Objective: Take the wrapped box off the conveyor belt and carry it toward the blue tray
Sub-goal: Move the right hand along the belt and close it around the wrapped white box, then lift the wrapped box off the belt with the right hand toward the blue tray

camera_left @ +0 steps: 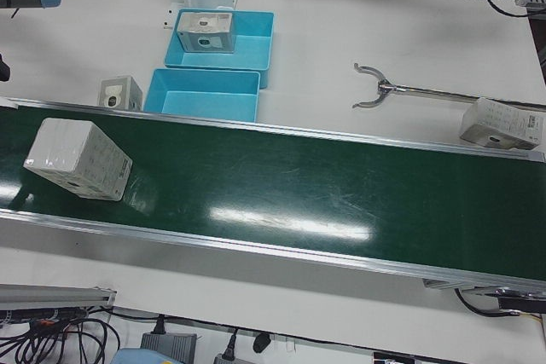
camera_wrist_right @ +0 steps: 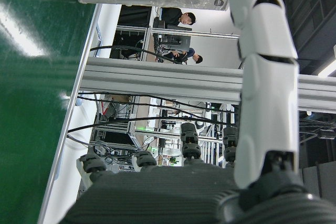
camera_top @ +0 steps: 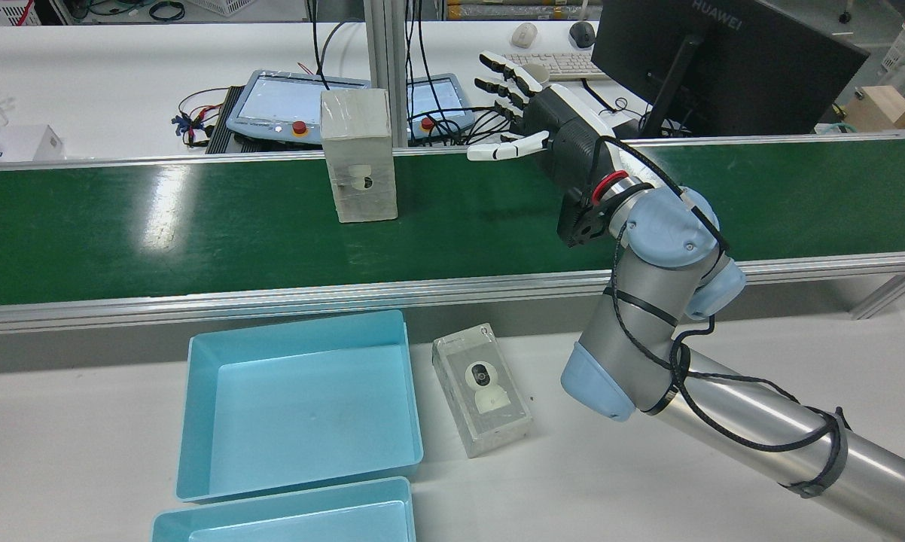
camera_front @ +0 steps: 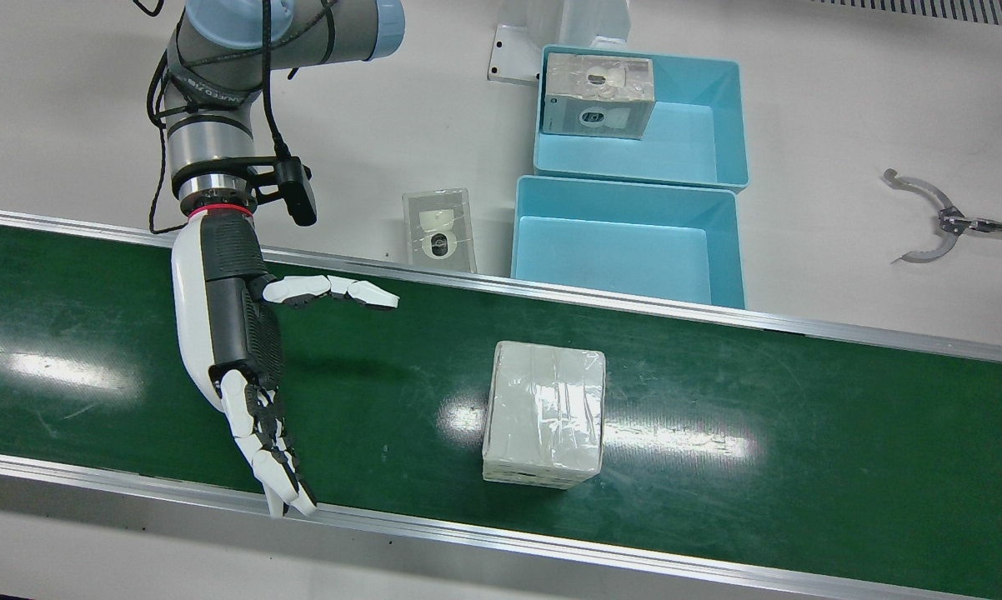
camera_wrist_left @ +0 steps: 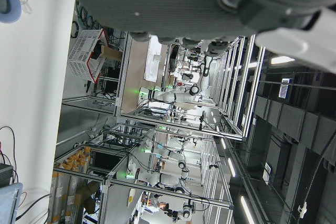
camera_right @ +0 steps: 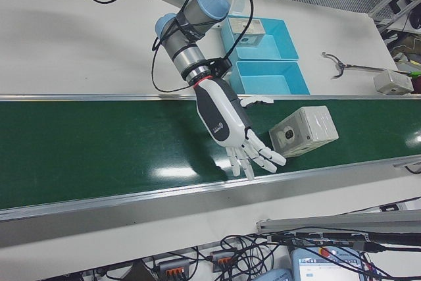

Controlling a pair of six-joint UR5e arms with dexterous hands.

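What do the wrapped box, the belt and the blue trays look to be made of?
Wrapped box: probably cardboard under glossy clear film, which wrinkles and glints.
Belt: smooth green rubber or PVC, with sheen and scuffs.
Blue trays: likely moulded plastic, evenly matte.

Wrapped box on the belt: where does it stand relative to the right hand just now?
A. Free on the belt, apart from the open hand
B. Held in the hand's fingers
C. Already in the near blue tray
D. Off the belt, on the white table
A: the wrapped box rests on the green belt, with a clear gap to the right hand, whose fingers are spread and hold nothing.
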